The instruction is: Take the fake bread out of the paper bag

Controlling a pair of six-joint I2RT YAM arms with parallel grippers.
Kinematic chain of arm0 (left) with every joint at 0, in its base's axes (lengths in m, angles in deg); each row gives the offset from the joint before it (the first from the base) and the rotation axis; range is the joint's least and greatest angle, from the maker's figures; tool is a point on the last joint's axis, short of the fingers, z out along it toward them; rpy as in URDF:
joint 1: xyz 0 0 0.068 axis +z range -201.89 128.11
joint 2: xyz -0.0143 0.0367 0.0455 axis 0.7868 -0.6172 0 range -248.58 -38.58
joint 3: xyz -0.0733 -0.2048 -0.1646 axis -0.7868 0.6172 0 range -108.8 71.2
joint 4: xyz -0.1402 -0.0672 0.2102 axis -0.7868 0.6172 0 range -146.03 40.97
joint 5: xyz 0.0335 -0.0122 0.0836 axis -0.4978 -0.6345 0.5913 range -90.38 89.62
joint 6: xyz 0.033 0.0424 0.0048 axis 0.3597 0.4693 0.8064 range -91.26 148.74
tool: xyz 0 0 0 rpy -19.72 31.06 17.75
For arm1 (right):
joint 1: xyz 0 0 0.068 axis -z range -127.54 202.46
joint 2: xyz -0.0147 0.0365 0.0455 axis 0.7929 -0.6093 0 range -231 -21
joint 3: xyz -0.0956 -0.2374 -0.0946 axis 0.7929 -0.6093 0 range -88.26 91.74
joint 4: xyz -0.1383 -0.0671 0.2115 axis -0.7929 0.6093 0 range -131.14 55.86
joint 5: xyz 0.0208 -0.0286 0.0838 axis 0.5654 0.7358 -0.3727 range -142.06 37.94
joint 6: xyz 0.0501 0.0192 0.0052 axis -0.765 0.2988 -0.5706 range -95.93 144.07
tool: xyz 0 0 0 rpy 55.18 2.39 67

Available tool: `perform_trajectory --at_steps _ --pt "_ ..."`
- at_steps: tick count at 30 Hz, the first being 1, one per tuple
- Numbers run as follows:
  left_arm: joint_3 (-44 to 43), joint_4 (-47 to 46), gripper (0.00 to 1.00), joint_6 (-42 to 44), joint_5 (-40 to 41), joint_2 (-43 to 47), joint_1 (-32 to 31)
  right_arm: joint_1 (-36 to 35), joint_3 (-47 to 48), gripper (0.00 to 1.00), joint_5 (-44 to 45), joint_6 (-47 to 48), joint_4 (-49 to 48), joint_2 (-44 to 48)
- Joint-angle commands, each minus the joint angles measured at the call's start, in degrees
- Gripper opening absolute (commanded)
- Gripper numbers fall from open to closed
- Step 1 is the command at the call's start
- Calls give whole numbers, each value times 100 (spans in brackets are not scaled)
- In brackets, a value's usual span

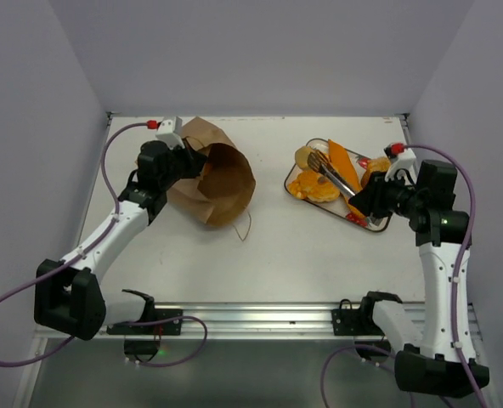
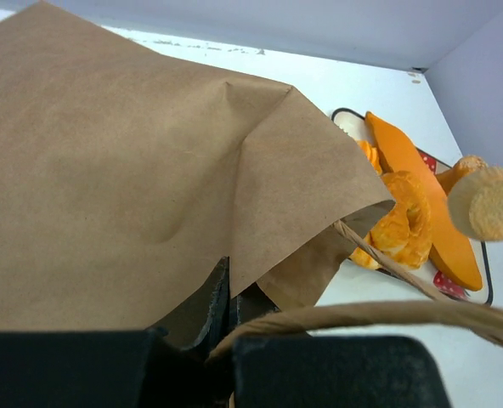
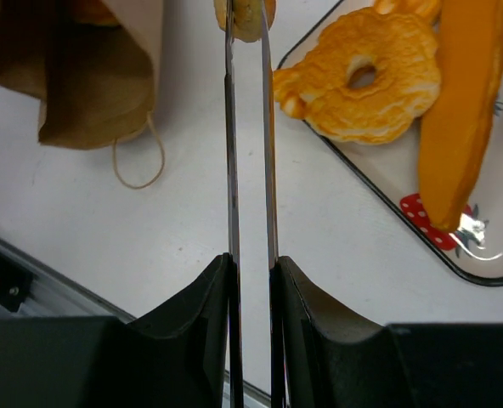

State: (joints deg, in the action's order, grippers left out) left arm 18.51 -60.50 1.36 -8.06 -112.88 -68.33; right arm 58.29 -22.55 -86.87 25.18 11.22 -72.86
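The white surface [image 1: 273, 251] carries two things. A brown paper bag [image 1: 220, 180] lies on its side at about ten o'clock from the middle, one string handle [image 1: 245, 228] looped flat at its six o'clock. A strawberry-print tray [image 1: 288, 179] sits at about two o'clock, well apart from the bag.

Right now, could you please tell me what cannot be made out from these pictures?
Inside of the bag, top view: its own wall and shadow hide it; only an orange bit shows, so what remains inside cannot be counted.
Left wrist view: the bag's paper covers the left and middle of the frame and hides its inside.
Roll in the tongs, right wrist view: cut off by the top edge.
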Motion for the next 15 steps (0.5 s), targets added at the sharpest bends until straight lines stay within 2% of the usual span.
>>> perform_trajectory --at_steps 1,7,15 --pt "21 43 0 250 -216 407 54 426 293 0 377 -67 -85 9" --pt "285 104 0 364 -576 759 54 1253 433 0 711 135 -164 -377" --pt "496 148 0 532 -1095 953 54 1307 635 0 1494 504 -787 -904"
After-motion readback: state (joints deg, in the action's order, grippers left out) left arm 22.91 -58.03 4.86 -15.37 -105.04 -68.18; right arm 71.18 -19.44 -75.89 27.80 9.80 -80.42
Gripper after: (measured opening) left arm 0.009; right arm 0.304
